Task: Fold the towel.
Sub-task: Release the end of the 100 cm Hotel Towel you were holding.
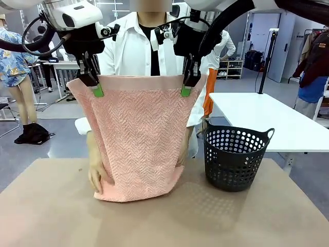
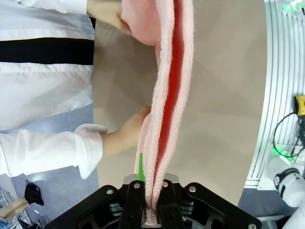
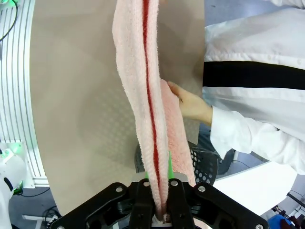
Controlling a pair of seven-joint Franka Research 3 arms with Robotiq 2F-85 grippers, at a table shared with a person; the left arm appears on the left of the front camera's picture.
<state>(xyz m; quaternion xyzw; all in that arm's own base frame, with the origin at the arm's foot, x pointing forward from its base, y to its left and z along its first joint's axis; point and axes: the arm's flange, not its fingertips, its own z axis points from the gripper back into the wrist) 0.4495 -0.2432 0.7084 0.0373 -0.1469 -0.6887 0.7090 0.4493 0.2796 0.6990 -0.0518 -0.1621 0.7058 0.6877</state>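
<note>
Over the tan table (image 1: 51, 216), left hand (image 1: 96, 90) and right hand (image 1: 186, 88) pinch the towel (image 1: 139, 139), grey floor (image 1: 61, 139) beyond.

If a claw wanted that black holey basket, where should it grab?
Probably a raised handle on the rim of the black perforated plastic basket, coming from above: it stands upright and open-topped, with thin handles sticking up.

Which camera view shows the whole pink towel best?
The front view: the towel hangs with its full face and herringbone weave visible. The wrist views show it edge-on, doubled layers pinched in the left tool and right tool.
</note>
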